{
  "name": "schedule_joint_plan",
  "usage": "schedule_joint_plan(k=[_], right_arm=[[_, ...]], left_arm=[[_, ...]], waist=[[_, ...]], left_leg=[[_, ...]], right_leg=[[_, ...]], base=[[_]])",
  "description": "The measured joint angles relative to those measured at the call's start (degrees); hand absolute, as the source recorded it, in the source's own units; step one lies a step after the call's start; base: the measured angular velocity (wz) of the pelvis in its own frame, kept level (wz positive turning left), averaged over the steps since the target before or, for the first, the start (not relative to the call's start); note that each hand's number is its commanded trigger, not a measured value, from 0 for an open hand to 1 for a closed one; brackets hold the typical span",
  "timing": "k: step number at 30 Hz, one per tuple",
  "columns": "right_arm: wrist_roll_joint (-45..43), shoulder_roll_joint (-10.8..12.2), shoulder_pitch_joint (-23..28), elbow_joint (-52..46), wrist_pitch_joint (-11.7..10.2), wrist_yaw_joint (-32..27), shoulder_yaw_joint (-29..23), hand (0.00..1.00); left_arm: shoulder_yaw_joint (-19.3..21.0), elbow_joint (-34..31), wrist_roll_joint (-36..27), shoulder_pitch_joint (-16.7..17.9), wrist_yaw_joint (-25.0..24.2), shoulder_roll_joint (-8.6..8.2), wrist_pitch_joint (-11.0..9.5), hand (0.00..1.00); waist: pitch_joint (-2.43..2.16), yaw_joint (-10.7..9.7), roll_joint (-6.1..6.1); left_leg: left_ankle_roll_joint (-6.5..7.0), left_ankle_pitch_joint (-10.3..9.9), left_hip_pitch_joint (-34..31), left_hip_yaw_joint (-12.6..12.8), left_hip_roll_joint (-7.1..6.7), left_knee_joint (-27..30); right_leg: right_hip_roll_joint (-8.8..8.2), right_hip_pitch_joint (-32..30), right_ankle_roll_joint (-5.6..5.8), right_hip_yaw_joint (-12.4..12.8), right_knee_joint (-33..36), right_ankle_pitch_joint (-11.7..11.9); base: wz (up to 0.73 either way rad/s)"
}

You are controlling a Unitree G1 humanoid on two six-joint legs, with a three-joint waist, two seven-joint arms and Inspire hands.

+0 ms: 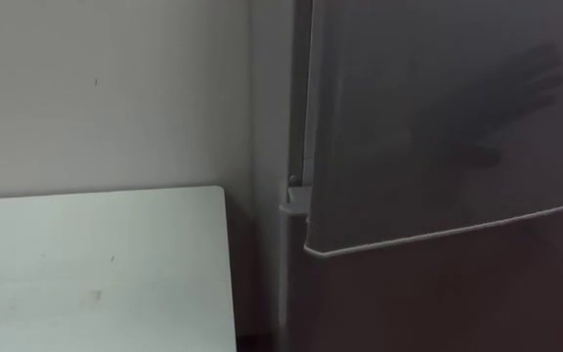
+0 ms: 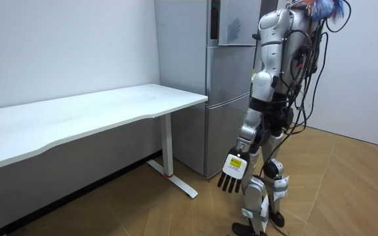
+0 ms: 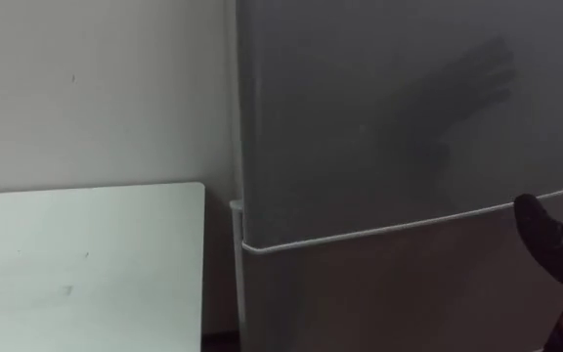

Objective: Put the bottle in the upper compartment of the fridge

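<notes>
The robot stands close before the tall grey metal fridge, beside the flat white table (image 1: 96, 274). The fridge's grey upper door (image 1: 438, 127) seems to sit slightly proud of the cabinet at its left edge, so I judge it to be ajar. Only a dark part of the right hand (image 3: 545, 237) shows at the lower right. Its shadow on the door is of splayed fingers, so I read that hand as spread and carrying nothing. The left hand (image 2: 233, 174) hangs by the thigh with its fingers relaxed and empty. I cannot tell where the bottle is (possibly already inside). If the step is shutting the door, it should lay the palm flat on the edge standing furthest out. Then it should press steadily until the door meets the seam above the grey lower door (image 3: 379, 298).
</notes>
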Motion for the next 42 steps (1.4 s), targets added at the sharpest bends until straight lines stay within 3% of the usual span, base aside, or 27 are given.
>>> schedule_joint_plan(k=[2,8,13,24,28,32,38,42], right_arm=[[-2.44,0.0,-0.02,-0.95,-0.38,1.03,1.81,0.0],[-3.05,0.0,-2.26,-2.28,-0.66,3.05,6.73,0.0],[-4.12,-0.01,-4.45,-2.61,-0.72,4.85,7.36,0.0],[-9.72,-0.01,-5.43,-1.62,-1.22,7.89,10.27,0.0],[-12.07,-0.01,-5.89,0.74,-1.36,8.59,10.38,0.0],[-13.26,-0.1,-8.35,6.76,-2.98,8.24,10.61,0.0],[-15.41,-0.58,-13.01,14.19,-1.41,7.43,11.18,0.0],[-16.43,-0.99,-13.52,16.53,-0.43,5.61,11.41,0.0]], left_arm=[[-0.09,0.87,-0.03,-0.43,-0.07,-0.03,-0.65,0.0],[-1.18,2.12,-0.15,-1.02,-0.34,-0.01,-1.39,0.0],[-1.15,2.09,-0.12,-0.99,-1.18,0.26,-2.14,0.0],[-0.99,2.03,0.16,-1.67,-1.17,0.62,-2.67,0.0],[-1.02,2.0,1.11,-1.94,-1.29,0.99,-2.01,0.0],[-0.97,1.89,1.96,-2.71,-1.54,1.44,-0.28,0.0],[-1.1,1.77,2.77,-3.75,-1.28,1.64,0.55,0.0],[-1.1,1.75,2.9,-3.72,-0.93,1.69,1.5,0.0]], waist=[[-0.14,0.32,0.31],[0.11,1.59,0.04],[0.11,2.79,-0.51],[0.15,3.29,-0.61],[0.3,3.31,-0.43],[0.35,3.05,-0.46],[0.46,4.84,-0.99],[0.34,6.07,-1.24]], left_leg=[[0.0,0.0,0.04,-0.06,0.02,0.02],[0.01,0.0,-0.14,-0.36,0.03,0.08],[0.01,0.0,-0.55,-0.94,0.04,0.13],[0.01,0.03,-0.99,-1.5,-0.03,0.43],[0.01,0.02,-0.95,-1.48,-0.01,0.19],[0.05,0.01,-0.81,-2.19,-0.02,0.76],[0.23,0.1,-0.32,-2.94,-0.05,1.13],[0.25,0.13,-0.35,-2.97,-0.14,1.4]], right_leg=[[0.06,0.15,-0.03,0.05,-0.03,0.02],[0.05,0.48,-0.06,-0.15,0.0,0.1],[0.0,0.41,-0.06,-0.72,-0.04,0.1],[-0.01,0.29,-0.03,-1.21,-0.18,0.13],[0.0,0.36,-0.05,-1.13,-0.17,0.15],[-0.11,1.14,-0.07,-1.94,-0.17,0.26],[-0.23,1.79,-0.13,-2.55,-0.17,0.32],[-0.24,1.98,-0.12,-2.69,-0.52,0.31]], base=[[0.0],[0.02],[0.05],[0.03],[0.0],[0.07],[0.06],[0.02]])
